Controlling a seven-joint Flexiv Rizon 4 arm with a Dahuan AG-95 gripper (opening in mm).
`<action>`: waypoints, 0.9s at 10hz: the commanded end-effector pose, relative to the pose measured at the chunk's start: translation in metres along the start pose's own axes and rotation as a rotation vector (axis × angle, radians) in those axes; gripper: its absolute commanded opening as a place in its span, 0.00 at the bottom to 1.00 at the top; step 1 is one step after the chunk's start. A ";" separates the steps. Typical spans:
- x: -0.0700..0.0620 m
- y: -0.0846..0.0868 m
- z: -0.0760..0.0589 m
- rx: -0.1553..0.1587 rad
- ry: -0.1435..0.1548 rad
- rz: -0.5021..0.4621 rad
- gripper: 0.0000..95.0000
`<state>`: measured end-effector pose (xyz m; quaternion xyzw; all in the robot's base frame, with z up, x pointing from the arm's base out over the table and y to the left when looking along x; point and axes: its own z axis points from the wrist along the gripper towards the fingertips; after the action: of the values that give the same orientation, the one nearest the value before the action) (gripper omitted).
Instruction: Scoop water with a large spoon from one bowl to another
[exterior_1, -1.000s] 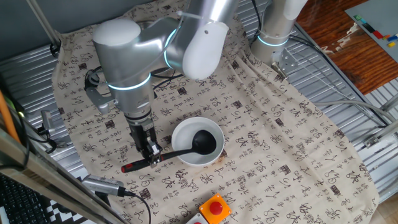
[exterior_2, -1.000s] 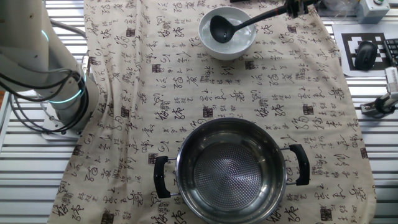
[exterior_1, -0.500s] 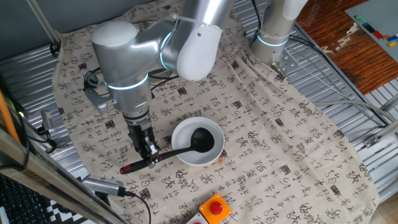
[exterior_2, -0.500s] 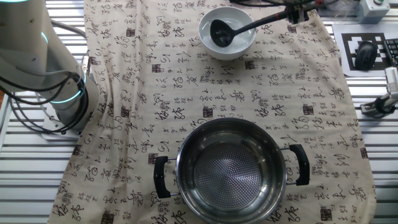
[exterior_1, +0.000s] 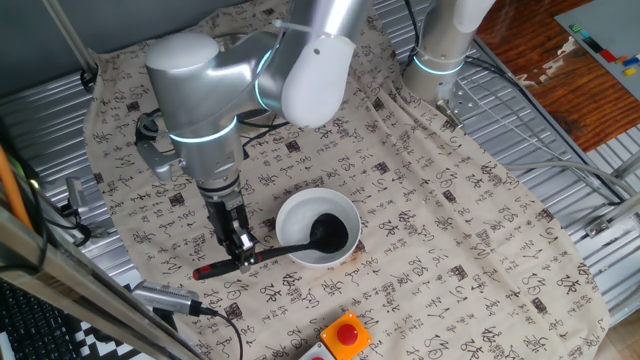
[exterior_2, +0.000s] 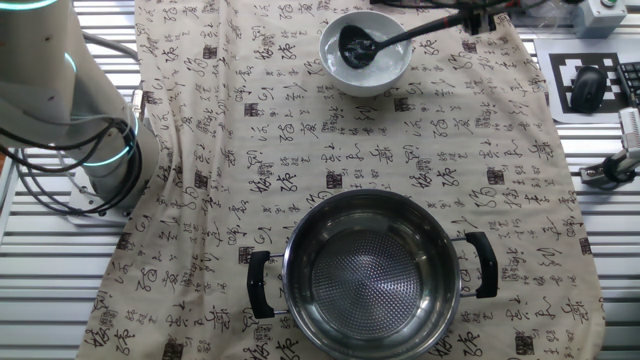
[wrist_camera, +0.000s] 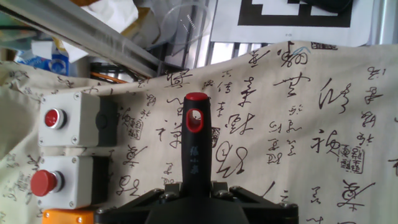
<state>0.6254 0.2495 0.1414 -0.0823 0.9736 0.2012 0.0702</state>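
Note:
The black ladle (exterior_1: 300, 243) has its cup in the white bowl (exterior_1: 292, 216), handle reaching left to a red end (exterior_1: 203, 271). My gripper (exterior_1: 243, 257) is shut on the handle, just left of the bowl. In the other fixed view the ladle cup (exterior_2: 354, 49) sits in the white bowl (exterior_2: 385, 72) at the top, and my gripper (exterior_2: 474, 14) holds the handle at the top edge. The steel pot (exterior_2: 372, 272) with black handles stands near the bottom, apart. In the hand view the handle (wrist_camera: 194, 149) with red tip (wrist_camera: 196, 99) sticks out between my shut jaws (wrist_camera: 194, 188).
A patterned cloth (exterior_1: 450, 220) covers the table. A button box with red buttons (exterior_1: 346, 335) sits at the front edge and shows in the hand view (wrist_camera: 68, 152). The arm's base (exterior_2: 95, 150) stands at the left. Metal slats (exterior_1: 560, 140) surround the cloth.
The ladle cup has shifted slightly within the white bowl, and the gripper with the handle has hardly moved. The pot has not moved.

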 end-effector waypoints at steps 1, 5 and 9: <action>0.001 0.001 -0.001 -0.013 -0.001 -0.006 0.00; 0.003 0.000 -0.002 -0.012 0.001 -0.023 0.00; 0.003 0.000 -0.002 0.112 0.095 -0.020 0.00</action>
<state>0.6223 0.2499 0.1428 -0.0968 0.9822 0.1558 0.0402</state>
